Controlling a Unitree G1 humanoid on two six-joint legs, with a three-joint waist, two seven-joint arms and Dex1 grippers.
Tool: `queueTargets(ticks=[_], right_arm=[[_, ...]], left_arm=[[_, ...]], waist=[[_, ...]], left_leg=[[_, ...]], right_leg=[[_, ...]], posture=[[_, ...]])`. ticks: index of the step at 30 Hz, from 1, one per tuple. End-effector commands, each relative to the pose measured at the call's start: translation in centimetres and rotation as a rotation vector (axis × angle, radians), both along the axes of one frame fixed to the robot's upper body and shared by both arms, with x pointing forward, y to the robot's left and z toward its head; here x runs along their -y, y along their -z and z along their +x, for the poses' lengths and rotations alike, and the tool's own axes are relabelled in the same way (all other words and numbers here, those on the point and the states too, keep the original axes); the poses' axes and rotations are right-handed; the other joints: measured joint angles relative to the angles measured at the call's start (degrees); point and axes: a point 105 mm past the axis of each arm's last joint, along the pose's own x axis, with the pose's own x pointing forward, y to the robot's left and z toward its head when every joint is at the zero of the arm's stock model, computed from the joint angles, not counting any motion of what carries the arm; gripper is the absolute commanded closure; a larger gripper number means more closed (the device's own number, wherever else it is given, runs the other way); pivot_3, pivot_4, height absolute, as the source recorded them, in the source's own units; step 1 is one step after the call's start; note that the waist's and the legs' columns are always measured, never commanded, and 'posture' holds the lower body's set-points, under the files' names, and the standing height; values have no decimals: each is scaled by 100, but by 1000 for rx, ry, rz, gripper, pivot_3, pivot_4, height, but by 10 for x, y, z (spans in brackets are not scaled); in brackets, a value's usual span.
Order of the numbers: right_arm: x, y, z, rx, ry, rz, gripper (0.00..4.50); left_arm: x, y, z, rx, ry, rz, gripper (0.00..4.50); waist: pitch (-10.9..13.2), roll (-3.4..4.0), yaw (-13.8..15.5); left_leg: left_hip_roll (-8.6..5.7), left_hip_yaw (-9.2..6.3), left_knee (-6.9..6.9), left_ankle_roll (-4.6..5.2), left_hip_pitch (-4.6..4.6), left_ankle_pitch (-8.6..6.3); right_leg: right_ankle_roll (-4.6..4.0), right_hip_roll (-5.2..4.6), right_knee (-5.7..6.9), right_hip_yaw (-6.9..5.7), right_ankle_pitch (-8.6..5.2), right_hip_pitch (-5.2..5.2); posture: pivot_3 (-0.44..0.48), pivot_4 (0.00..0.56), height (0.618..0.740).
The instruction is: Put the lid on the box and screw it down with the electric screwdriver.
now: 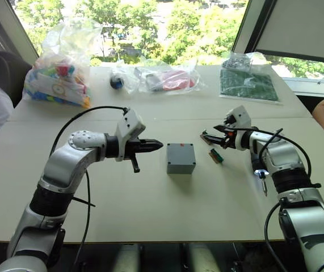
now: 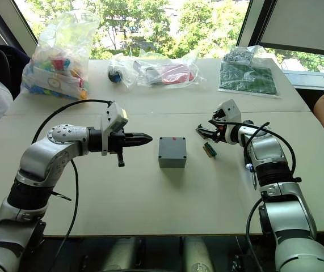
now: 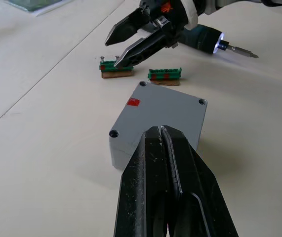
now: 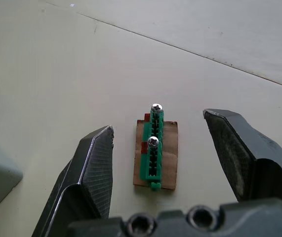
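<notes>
**Both arms flanked the closed box on the worktop**

The left arm reached in level from the left, elbow bent, its pincer (image 1: pixel 153 145) closed on nothing, tips pointing at the box (image 1: pixel 181 158) and stopping just short of its left side. The lid (image 3: pixel 166 109) sat on top of the box, screw holes showing at its corners, a small red mark near one edge.

The right arm bent inward from the box's right, forearm laid across the worktop (image 1: pixel 150 209). Its pincer (image 4: pixel 160 148) stood spread wide and empty, hovering over a green screw holder (image 4: pixel 152 148) on a brown card, two screws upright in it. A second green holder (image 1: pixel 216 156) lay nearer the near edge than that one.

The electric screwdriver (image 1: pixel 260 173) lay to the right of the box, beside the right forearm, bit toward the near edge.

In front of the box the worktop lay bare to its near edge; behind it, bags (image 1: pixel 59 68) and a green board (image 1: pixel 248 84) sat along the far edge by the window.
</notes>
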Motion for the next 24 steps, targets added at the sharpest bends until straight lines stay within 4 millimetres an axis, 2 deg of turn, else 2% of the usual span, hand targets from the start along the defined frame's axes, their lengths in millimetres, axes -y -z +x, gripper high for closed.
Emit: queueTargets(ticks=[1,5,9,11,12,14,15,20,24], right_arm=[[-3,-16,4,53,-15,8,1279],[-4,-13,1,39,-19,21,1279],[-4,-12,1,37,-15,27,2285],[-4,-12,2,36,-9,31,3134],[-3,-12,2,36,-7,31,3368],[-3,-11,2,36,-5,30,4247],[-3,-11,2,37,-5,33,4470],[-4,-10,1,31,-4,34,4470],[-3,-20,3,59,3,52,4470]], left_arm=[[-2,-13,-3,40,0,-20,4500],[-4,-11,-1,32,-14,-25,4500],[-3,-10,0,29,-13,-24,4500],[-3,-9,0,28,-12,-23,4500],[-3,-9,1,28,-12,-23,4500],[-2,-9,1,27,-12,-24,4500],[-2,-9,1,27,-12,-24,4500],[-4,-7,1,24,-15,-20,4500],[-4,-7,2,23,-20,-23,4500]], waist=[[0,0,-11],[0,0,-12],[0,0,-5],[0,0,-3],[0,0,-3],[0,0,-4],[0,0,-4],[0,0,-4],[0,0,-4]], left_leg=[[0,0,1,-1,1,1],[2,0,0,-1,2,1],[2,0,-1,-2,2,1],[2,0,0,-2,2,1],[2,0,0,-2,2,1],[2,0,0,-2,2,1],[2,0,0,-2,2,1],[2,0,0,-2,2,1],[2,0,-1,-2,2,1]], right_leg=[[0,1,1,0,0,0],[-1,3,2,1,0,0],[-1,3,1,1,0,0],[-1,3,2,1,0,0],[-1,3,2,1,0,0],[-1,3,2,1,0,0],[-1,3,2,1,0,0],[-1,3,2,1,0,0],[-1,3,2,1,0,0]], posture=[[0,150,740],[0,150,740],[0,150,740],[0,150,740],[0,150,740],[0,150,740],[0,150,740],[0,150,740],[0,150,740]])
